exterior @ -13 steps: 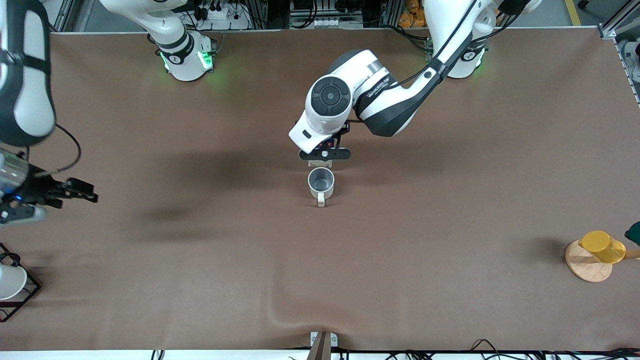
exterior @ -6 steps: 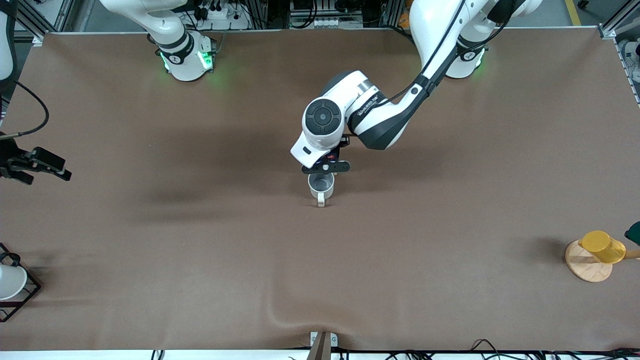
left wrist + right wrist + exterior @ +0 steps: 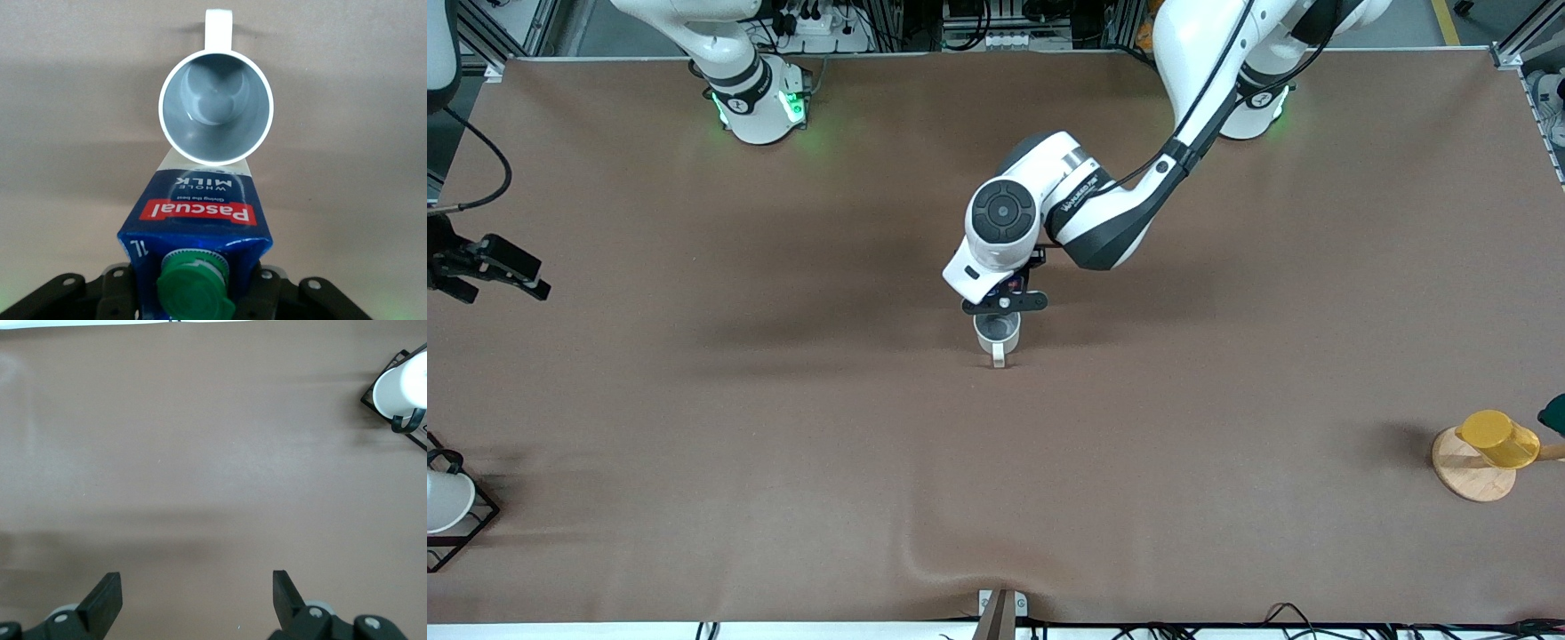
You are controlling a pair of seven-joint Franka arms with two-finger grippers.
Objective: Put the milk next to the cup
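Nearby, cup [image 3: 216, 108] fronts held milk [image 3: 200, 230].

Left arm comes from its base at the upper right of the front view, slants down toward frame centre, elbow bent, wrist pointing straight down. Left gripper [image 3: 1004, 303] sits just below the white wrist housing, at mid-frame; its black crossbar shows level in the front view. Fingers are clamped on the milk carton [image 3: 197, 230], seen gripped low in the left wrist view with the cap toward the camera.

Right arm is drawing back upward. Base at upper left of the front view; upper links leave the frame. Right gripper [image 3: 503, 271] shows at the middle left edge, fingers spread wide, holding nothing.
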